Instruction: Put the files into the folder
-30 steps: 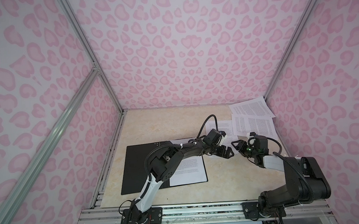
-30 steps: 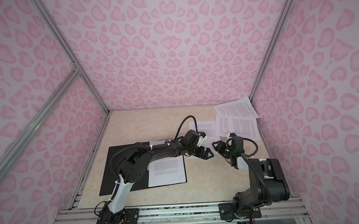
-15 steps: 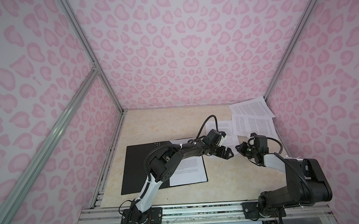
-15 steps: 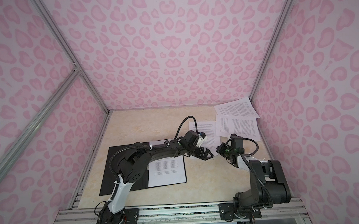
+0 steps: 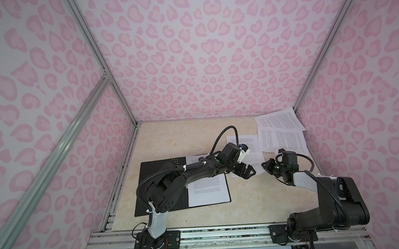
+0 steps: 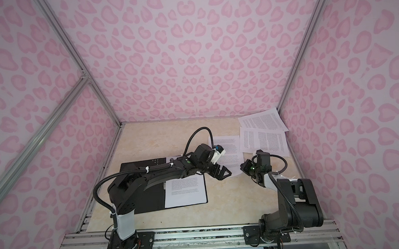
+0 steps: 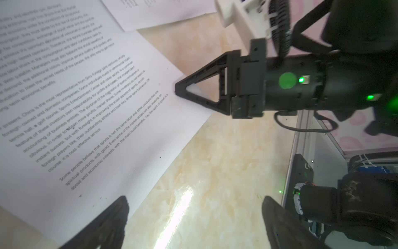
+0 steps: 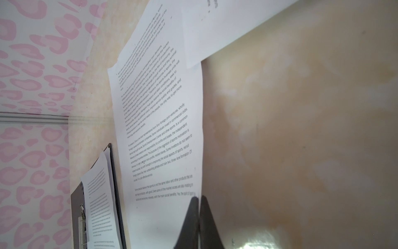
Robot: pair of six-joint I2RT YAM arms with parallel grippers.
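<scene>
The folder (image 5: 150,170) lies open on the left of the table, black inside up, with one printed sheet (image 5: 208,191) on its right half. Another of the files, a white sheet (image 5: 253,159), lies mid-table. My right gripper (image 5: 264,166) is shut on that sheet's near right corner; the right wrist view has the two fingers pressed together at the paper's edge (image 8: 199,198). My left gripper (image 5: 250,171) hovers open just in front of the same sheet, empty, and the left wrist view has its fingers wide apart (image 7: 195,204) over bare table beside the paper (image 7: 86,107).
Two more printed sheets (image 5: 279,121) (image 5: 282,141) overlap at the back right corner, against the pink patterned wall. The two grippers' tips are close together. Aluminium rails run along the table's front and left edges.
My right gripper has gone from open to shut, closing on the corner of the middle sheet. The left arm has risen with its gripper open.
</scene>
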